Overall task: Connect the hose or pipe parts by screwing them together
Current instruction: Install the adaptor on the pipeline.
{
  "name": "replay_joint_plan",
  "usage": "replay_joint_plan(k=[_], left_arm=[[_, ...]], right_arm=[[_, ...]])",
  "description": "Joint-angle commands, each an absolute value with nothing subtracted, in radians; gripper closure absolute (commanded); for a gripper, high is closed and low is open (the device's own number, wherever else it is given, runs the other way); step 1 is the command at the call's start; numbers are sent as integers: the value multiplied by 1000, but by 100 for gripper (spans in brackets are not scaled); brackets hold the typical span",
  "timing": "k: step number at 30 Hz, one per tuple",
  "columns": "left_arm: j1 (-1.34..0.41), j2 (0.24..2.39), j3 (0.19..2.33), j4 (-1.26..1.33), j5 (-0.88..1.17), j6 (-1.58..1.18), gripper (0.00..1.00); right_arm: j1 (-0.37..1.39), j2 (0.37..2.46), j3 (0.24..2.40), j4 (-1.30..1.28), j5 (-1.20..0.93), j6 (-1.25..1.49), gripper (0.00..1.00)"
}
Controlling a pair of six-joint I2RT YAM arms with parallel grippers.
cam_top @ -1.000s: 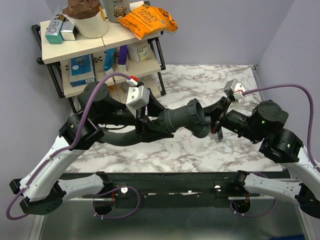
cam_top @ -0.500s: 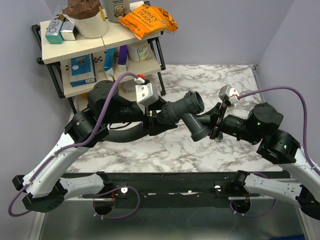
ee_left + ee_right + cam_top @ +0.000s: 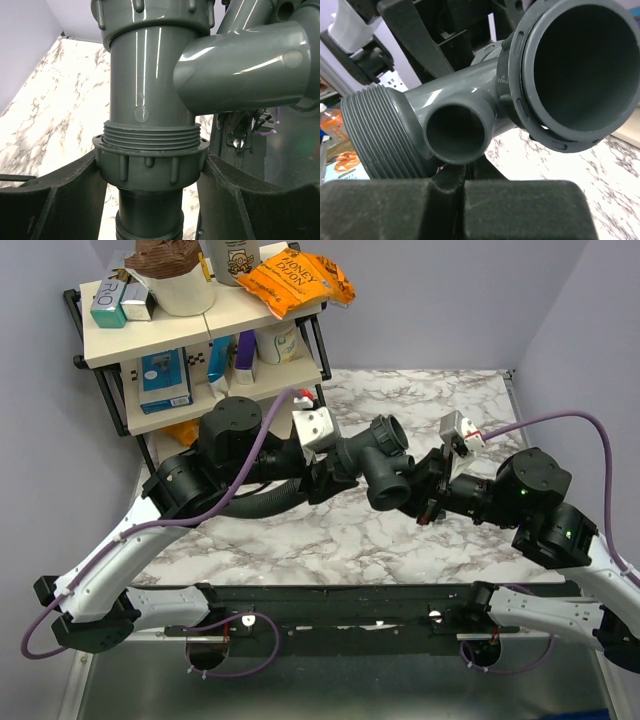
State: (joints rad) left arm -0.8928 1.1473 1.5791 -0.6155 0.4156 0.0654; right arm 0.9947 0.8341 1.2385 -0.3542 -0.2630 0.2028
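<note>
The right gripper (image 3: 462,200) is pressed fully closed on nothing, just beside the small side mouth of the dark grey pipe fitting (image 3: 386,462). The fitting hangs above the marble table (image 3: 420,400). The half-spread left gripper (image 3: 328,480) clamps its ribbed collar (image 3: 150,160), and the black ribbed hose (image 3: 250,505) trails leftward.

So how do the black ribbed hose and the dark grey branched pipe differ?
The black ribbed hose is corrugated and curves; the dark grey branched pipe is smooth, straight-walled and forked. The hose is slimmer than the wide-mouthed pipe. Both meet at the left gripper.
</note>
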Motion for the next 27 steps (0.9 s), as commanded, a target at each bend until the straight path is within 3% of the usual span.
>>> replay_joint_plan(k=[1, 13, 27], left_arm=[[-908, 1160, 1605, -638, 287, 110, 100], [-920, 1183, 1626, -683, 218, 132, 100], [-956, 1193, 1664, -784, 451, 170, 100]], right_arm=[[1029, 845, 1259, -275, -333, 216, 99], [1115, 828, 1301, -279, -299, 203, 99], [1137, 926, 1439, -367, -183, 107, 99]])
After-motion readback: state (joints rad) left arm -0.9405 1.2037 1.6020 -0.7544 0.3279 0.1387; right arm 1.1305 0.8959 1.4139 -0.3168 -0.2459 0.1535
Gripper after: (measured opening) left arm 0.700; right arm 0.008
